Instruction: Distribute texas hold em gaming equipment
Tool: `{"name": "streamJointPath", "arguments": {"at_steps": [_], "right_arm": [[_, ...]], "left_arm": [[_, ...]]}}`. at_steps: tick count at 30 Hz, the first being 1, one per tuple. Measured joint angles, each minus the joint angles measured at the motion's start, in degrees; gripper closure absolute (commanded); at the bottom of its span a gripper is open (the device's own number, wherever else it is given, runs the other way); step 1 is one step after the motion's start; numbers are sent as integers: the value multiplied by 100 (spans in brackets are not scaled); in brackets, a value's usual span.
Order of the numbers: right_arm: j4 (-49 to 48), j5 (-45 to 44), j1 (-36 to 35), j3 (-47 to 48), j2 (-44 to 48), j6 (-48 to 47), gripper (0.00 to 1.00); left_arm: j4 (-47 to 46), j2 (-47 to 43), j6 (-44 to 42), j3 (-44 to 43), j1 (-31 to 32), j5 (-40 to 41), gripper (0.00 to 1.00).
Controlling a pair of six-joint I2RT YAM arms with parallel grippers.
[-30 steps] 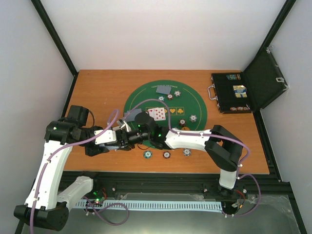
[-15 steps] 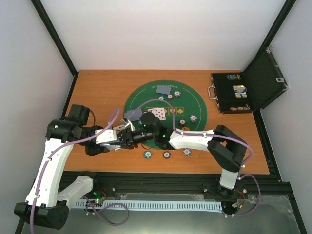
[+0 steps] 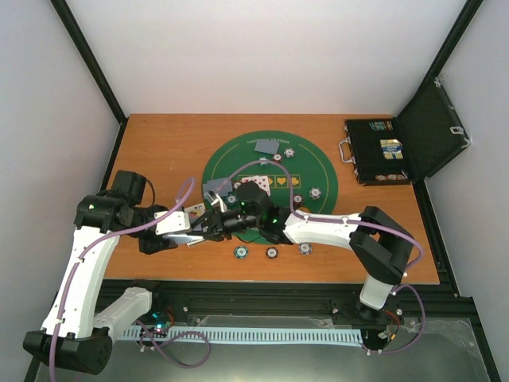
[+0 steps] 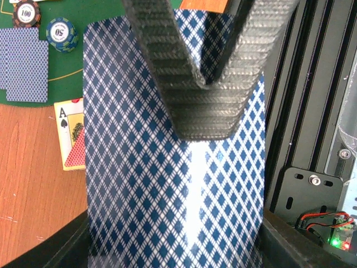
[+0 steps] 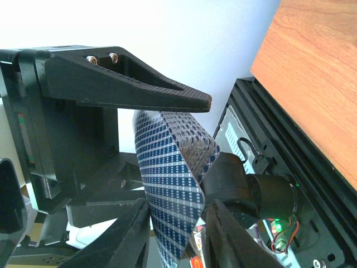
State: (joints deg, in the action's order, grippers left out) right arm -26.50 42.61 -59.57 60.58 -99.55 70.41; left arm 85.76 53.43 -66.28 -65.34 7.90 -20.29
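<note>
My left gripper [image 3: 172, 235] is shut on a deck of blue diamond-backed playing cards [image 4: 139, 167], which fills the left wrist view. My right gripper [image 3: 215, 220] meets it from the right. Its carbon fingers [image 4: 206, 106] press on the deck's top card. In the right wrist view that card [image 5: 170, 190] bows between my right gripper's [image 5: 175, 223] two fingers and touches both. On the green mat [image 3: 318, 163] lie face-down cards [image 3: 268, 147], face-up cards [image 3: 256, 185] and striped chips [image 3: 316, 192]. More chips [image 3: 272, 253] sit on the wood near the front edge.
A black case [image 3: 380, 151] stands open at the back right, lid raised. The left wrist view shows a 100 chip [image 4: 26, 12], a 50 chip [image 4: 61, 34], face-down cards [image 4: 21, 64] and an ace of spades [image 4: 70, 134]. A black rail [image 3: 278, 298] runs along the table's front.
My right gripper has shifted slightly right at the deck in my left gripper, and its jaws have narrowed onto the top card. The left arm has barely moved.
</note>
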Motion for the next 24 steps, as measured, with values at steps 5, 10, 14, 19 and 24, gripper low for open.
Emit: {"name": "streamJointPath", "arguments": {"at_steps": [5,10,14,19,24], "right_arm": [[208,-44,26,-17,149,-107,85],[468,-76,87,-66,328,-212,93],[780,-103,219,-85,448,-328,97],[1488,-98,688,-142,581,-695,97],[2942,-153,1552,192,658,-1744,97]], "left_arm": [[0,0,0,2,0,37,95],[0,0,2,2,0,52,95],[0,-2,2,2,0,72,96],[0,-4,2,2,0,55,95],[0,-4,2,2,0,33,95]]}}
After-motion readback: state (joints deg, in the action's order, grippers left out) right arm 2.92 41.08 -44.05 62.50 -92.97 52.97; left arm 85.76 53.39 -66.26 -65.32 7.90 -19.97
